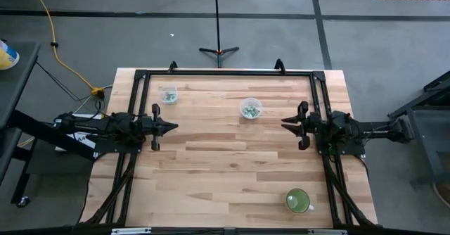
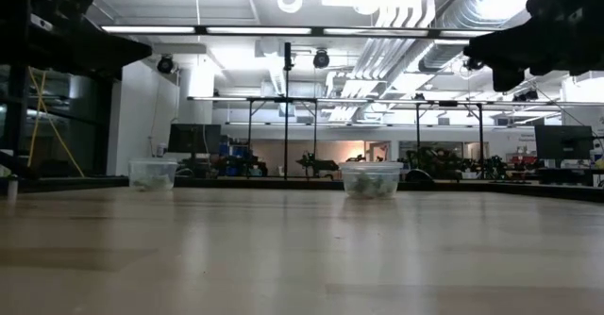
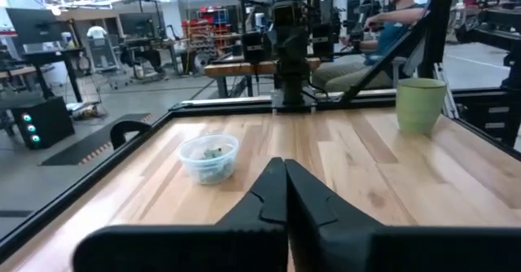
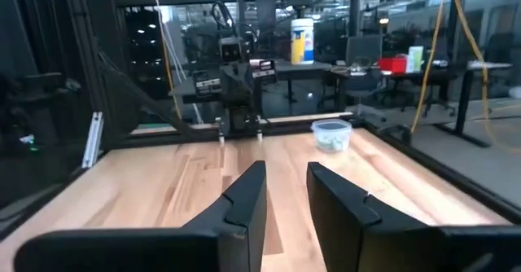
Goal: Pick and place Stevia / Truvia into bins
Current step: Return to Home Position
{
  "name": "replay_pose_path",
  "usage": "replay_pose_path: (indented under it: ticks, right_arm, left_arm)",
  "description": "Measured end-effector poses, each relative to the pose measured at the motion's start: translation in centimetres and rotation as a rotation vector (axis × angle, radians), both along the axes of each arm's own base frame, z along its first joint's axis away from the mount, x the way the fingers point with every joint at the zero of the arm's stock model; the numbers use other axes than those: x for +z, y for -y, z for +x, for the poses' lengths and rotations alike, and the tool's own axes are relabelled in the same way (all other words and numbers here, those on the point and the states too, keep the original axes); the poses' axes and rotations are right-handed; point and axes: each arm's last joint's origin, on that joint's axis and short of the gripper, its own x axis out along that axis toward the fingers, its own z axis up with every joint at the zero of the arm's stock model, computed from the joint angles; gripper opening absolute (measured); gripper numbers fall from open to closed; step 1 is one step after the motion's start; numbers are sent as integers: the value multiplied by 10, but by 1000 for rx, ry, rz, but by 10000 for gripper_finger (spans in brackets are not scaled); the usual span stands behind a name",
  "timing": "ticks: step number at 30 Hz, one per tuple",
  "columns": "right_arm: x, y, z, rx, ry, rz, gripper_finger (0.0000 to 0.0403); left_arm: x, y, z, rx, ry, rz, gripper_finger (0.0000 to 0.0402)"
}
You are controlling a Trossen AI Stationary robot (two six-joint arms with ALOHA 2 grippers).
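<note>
We log two round, thin-walled clear plastic cups on the pale planked wood table (image 1: 232, 172), both on its far half in the high view. The corner cup (image 2: 153, 167) stands near the left arm's side and the middle cup (image 2: 371, 171) nearer the centre, well apart. The Stevia packets (image 2: 371, 188) lie inside the cups as crumpled green-white paper bits; we can't make out the count or the print. No packets show loose on the wood.

The left gripper (image 1: 174, 127) hangs over the table's left edge, its dark wedge fingers pressed together with nothing between them. The right gripper (image 4: 285, 170) hangs at the right edge, fingers parted and holding nothing.

A smooth green mug (image 1: 297, 201) sits at the near right corner. In the low view both arms are cut-off dark shapes at the top. A seated person (image 3: 391, 19) shows beyond the table, partly hidden by the frame
</note>
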Motion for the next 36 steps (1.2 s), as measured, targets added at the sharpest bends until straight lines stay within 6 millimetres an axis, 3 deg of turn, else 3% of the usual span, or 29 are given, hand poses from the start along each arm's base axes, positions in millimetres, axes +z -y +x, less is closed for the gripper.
replay_pose_path:
  ticks: [5,13,24,36]
  right_arm:
    - [0,-2,-3,-11,1,-42,83]
    - [2,-2,-3,-9,13,-41,83]
    - [2,-2,-3,-8,1,-44,83]
    - [2,-2,-3,-8,3,-44,83]
  left_arm:
    - [0,1,0,-23,-3,1,52]
    - [0,1,0,-27,-4,2,24]
    - [0,1,0,-27,-4,1,157]
    - [0,1,0,-26,-3,1,186]
